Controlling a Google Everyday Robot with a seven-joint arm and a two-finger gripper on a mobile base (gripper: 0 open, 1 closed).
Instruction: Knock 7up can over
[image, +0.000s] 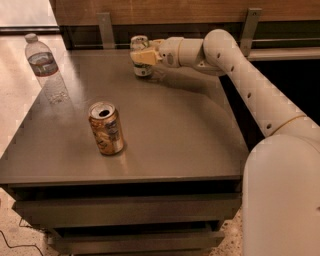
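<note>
Although the robot's white body (285, 200) fills the right foreground, its arm (250, 85) stretches well away from it, reaching leftward across the far side of the dark table (190, 130). Behind the table runs a wooden wall panel (175, 10).

A clear water bottle (46, 67) stands upright near the far left corner. An orange-gold can (106, 129) with an opened top stands toward the front left, well apart from the arm.

The 7up can (140, 44) stands upright near the far edge, roughly midway along it, so the task is not yet done. The gripper (145, 56) is right at this can, and its pale end lies across the can's middle with the silver rim showing above it. Whether the gripper has closed on the can or only rests against it cannot be told from this view.

Several things could spoil the knock. Contact at mid-height or lower may slide the can along the smooth table instead of tipping it, so a push nearer the rim looks safer. A shove toward the back could pin the can against the panel, leaving it upright. If the gripper is clamped, a sideways move would carry the can rather than topple it. Once down, the can could roll off the far edge, which is near.
</note>
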